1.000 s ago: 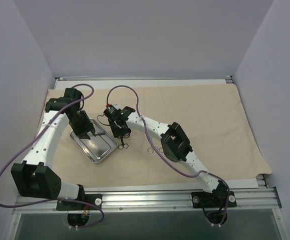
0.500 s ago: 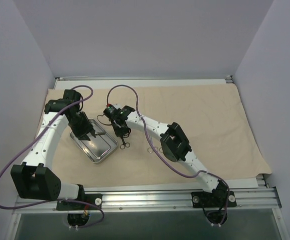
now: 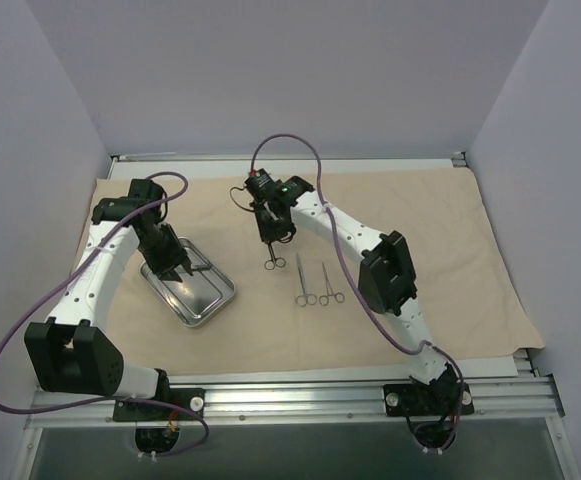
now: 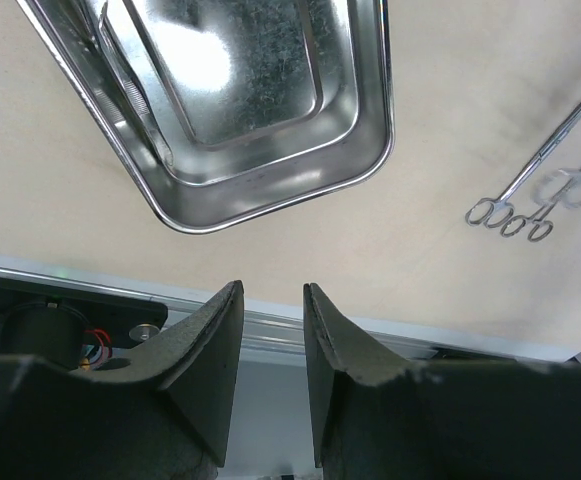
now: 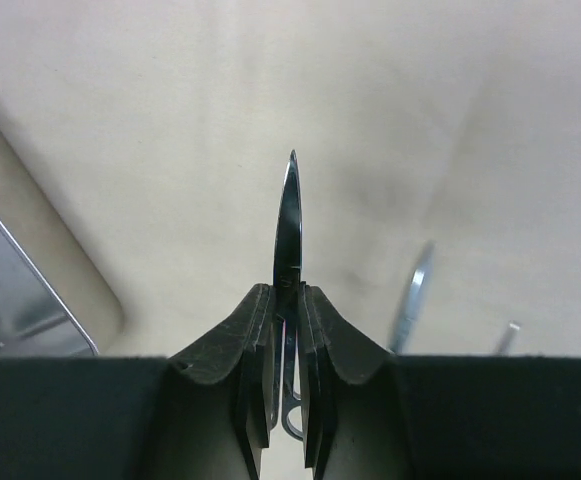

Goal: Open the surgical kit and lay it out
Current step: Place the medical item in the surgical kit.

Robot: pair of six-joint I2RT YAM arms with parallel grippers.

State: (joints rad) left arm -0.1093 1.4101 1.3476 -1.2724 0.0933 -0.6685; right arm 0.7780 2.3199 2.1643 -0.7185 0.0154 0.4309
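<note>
From above, the beige cloth wrap (image 3: 420, 240) lies spread flat over the surface (image 3: 370, 164). The steel tray (image 3: 192, 290) sits skewed on the cloth's left part. The left pincer (image 3: 173, 266) hangs over the tray's far end, but this view does not show how its fingers stand. The right pincer (image 3: 273, 238) is over mid-cloth, right of the tray and apart from it. A ring-handled instrument (image 3: 273, 258) hangs from it with the rings toward the near side. Whether the rings touch the cloth cannot be told. Two laid instruments (image 3: 315, 285) rest side by side on the cloth, near the rings and to their right.

The left wrist view shows the left pincer (image 4: 272, 295) spread by a narrow gap, with nothing between the fingers. The tray (image 4: 270, 120) lies beyond the fingertips, untouched. The laid pair (image 4: 515, 205) is off to the right on the cloth (image 4: 450, 90).

The right wrist view shows the right pincer (image 5: 285, 295) pressed together on the ring-handled instrument (image 5: 290, 220). The pointed tip juts past the fingertips. A tray corner (image 5: 20, 290) shows at left, and the tips of the laid pair (image 5: 412, 285) at right. Nothing blocks either pincer.
</note>
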